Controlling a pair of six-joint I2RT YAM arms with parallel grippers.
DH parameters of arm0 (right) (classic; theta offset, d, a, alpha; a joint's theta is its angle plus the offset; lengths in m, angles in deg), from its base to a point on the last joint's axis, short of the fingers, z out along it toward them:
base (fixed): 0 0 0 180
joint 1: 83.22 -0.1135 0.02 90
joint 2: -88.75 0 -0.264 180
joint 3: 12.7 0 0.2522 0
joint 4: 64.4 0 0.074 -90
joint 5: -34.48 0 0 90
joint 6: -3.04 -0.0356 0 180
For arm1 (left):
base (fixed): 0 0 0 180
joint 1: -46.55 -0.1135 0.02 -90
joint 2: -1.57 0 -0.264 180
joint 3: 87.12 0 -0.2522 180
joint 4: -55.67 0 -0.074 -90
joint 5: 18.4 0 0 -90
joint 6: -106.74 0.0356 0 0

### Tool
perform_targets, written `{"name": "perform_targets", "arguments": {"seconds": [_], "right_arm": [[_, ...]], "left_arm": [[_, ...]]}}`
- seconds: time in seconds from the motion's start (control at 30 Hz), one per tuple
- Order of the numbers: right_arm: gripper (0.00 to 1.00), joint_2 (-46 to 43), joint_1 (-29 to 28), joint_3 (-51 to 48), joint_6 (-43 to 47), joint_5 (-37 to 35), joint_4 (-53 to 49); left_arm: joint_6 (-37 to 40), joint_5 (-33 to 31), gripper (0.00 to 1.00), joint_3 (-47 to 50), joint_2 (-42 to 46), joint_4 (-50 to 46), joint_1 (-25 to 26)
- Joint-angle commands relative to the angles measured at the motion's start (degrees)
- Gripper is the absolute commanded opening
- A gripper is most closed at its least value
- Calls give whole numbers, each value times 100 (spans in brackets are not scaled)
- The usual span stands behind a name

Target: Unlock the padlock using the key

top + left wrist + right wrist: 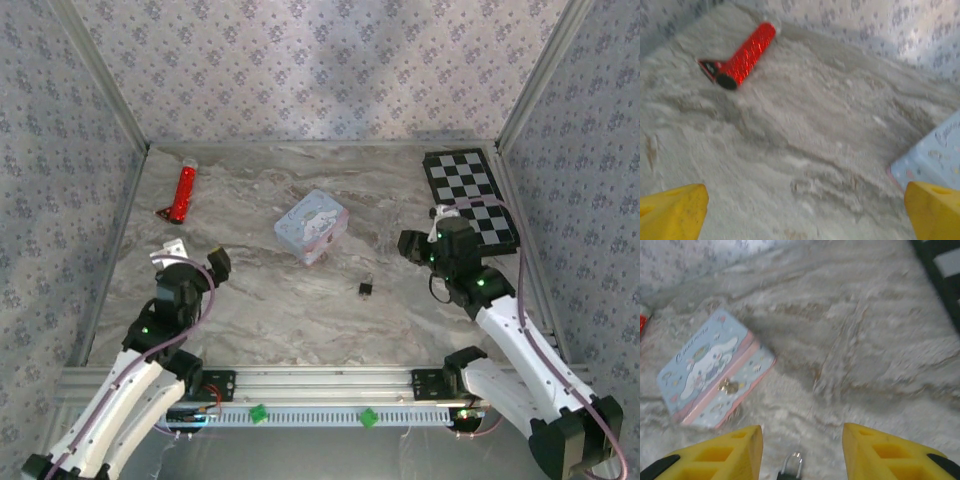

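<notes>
Padlock lies long axis near-to-far, shackle at the far end; both arms' jaws spread.

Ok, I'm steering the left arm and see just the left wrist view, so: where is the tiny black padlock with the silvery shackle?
Observer: The tiny black padlock lies on the marble-patterned table, right of the pastel cartoon tin and nearer the arms.
Operator: Which pincer is closer to it?
Observer: The right pincer: the right wrist view shows the shackle at its bottom edge.
Operator: Anything else over there?
Observer: A black-and-white checkerboard lies in the far right corner.
</notes>
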Motion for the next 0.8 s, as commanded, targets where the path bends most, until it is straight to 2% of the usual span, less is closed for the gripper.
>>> {"name": "perform_targets", "arguments": {"seconds": [0.0, 0.07, 0.17, 0.3, 0.33, 0.43, 0.5, 0.7, 0.77], "right_arm": [[47, -189, 108, 117, 446, -1133, 380], [49, -376, 185, -164, 873, -1462, 853], [57, -604, 321, -646, 1416, -1560, 1553], [66, -564, 574, -877, 1692, -1655, 1544], [68, -555, 650, -937, 1740, -1600, 1535], [72, -601, 834, -1188, 1911, -1488, 1676], [73, -650, 926, -1361, 2013, -1434, 1764], [75, -770, 1159, -1834, 2065, -1426, 2188], [75, -705, 1224, -1959, 2070, -1372, 2322]], "left_arm": [[435, -912, 100, -457, -331, 810, -15], [663, -1247, 100, -454, -623, 1257, -36], [822, -2220, 100, -415, -1376, 1699, -136], [1650, -2538, 100, -395, -2508, 2271, -188], [1750, -2468, 100, -394, -2685, 2342, -195], [2775, -1362, 100, 27, -2740, 3196, -197], [2962, -1204, 100, 397, -2682, 3866, -312], [2884, -975, 100, 544, -3063, 4094, -1008], [3025, -838, 100, 822, -3350, 4882, -1147]]}}
